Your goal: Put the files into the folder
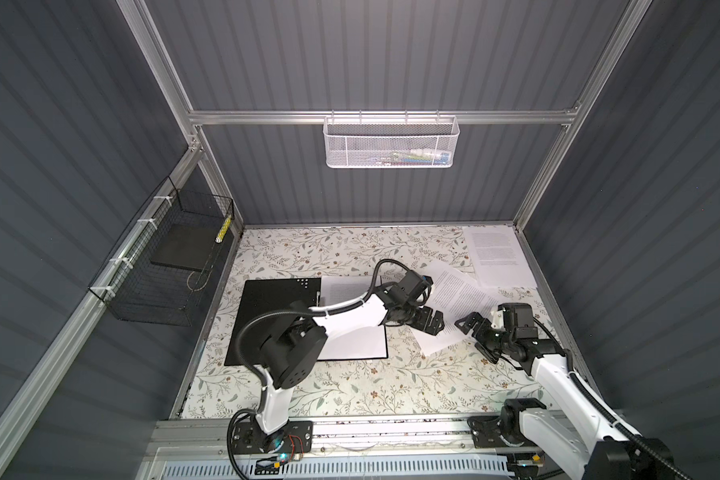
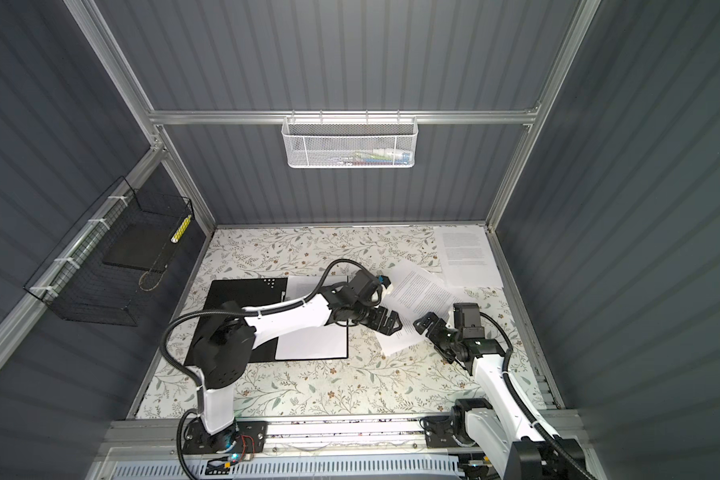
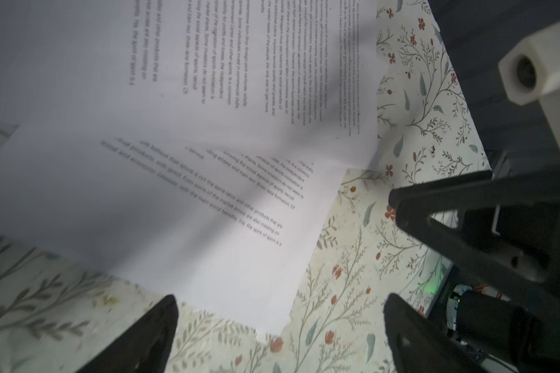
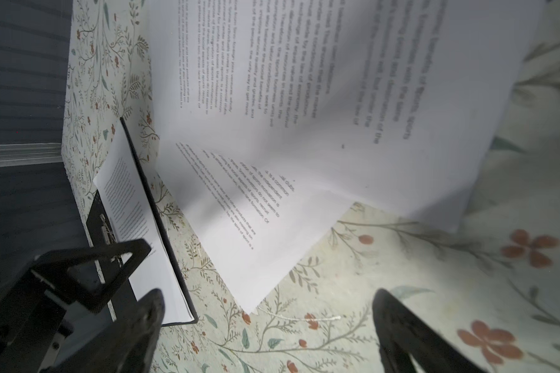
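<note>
Hovering low over the floral table (image 1: 350, 390), the left gripper (image 1: 435, 323) and right gripper (image 1: 470, 336) face each other, fingers spread wide, holding nothing; between them lie two overlapping files (image 1: 458, 299); the folder (image 1: 275, 299) lies open just left of them, black inside up, with one sheet (image 1: 352, 343) already in it; a corner sheet (image 1: 497, 257) lies far right; seemingly one filed, three left.

floral mat (image 1: 350, 386); white mesh basket (image 1: 391, 141); black wire basket (image 1: 154, 299)
</note>
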Action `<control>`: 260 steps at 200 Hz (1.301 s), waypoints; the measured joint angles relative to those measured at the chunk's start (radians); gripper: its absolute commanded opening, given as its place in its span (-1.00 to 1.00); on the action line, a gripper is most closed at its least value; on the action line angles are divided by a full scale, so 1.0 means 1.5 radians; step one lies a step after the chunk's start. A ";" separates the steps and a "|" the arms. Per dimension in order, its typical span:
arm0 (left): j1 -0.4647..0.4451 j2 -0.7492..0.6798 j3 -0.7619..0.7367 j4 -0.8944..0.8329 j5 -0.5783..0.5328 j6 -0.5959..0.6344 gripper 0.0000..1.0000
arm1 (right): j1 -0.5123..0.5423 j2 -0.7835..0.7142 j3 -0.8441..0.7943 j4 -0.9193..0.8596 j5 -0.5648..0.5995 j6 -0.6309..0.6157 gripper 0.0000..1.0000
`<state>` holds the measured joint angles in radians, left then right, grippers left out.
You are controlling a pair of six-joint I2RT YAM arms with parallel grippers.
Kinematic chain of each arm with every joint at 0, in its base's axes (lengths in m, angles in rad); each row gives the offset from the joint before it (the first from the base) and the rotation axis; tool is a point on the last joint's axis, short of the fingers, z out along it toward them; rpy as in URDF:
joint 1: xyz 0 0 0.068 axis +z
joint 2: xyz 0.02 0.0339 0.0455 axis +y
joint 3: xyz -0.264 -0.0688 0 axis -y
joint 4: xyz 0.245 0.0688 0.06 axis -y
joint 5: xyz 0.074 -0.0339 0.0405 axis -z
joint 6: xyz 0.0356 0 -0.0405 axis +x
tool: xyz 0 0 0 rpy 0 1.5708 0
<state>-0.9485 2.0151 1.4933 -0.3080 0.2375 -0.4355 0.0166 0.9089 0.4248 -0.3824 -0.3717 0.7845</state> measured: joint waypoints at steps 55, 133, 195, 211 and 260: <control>-0.001 0.113 0.087 -0.006 0.023 0.000 0.99 | -0.055 0.031 -0.039 0.018 -0.003 0.001 0.98; -0.031 0.108 0.053 0.024 0.040 0.012 0.99 | -0.073 0.180 0.017 0.120 0.003 0.012 0.98; -0.060 0.071 -0.026 0.077 0.060 0.038 0.99 | -0.105 0.335 0.133 0.144 0.046 0.007 0.98; -0.069 0.059 -0.050 0.093 0.064 0.043 0.99 | -0.113 0.386 0.175 0.155 0.045 0.003 0.98; -0.075 0.018 -0.126 0.140 0.075 0.046 0.99 | -0.135 0.445 0.235 0.159 0.043 -0.005 0.98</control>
<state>-1.0611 2.0418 1.3048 -0.0978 0.3504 -0.3660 -0.1856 1.5764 0.7773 -0.1440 -0.3065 0.7776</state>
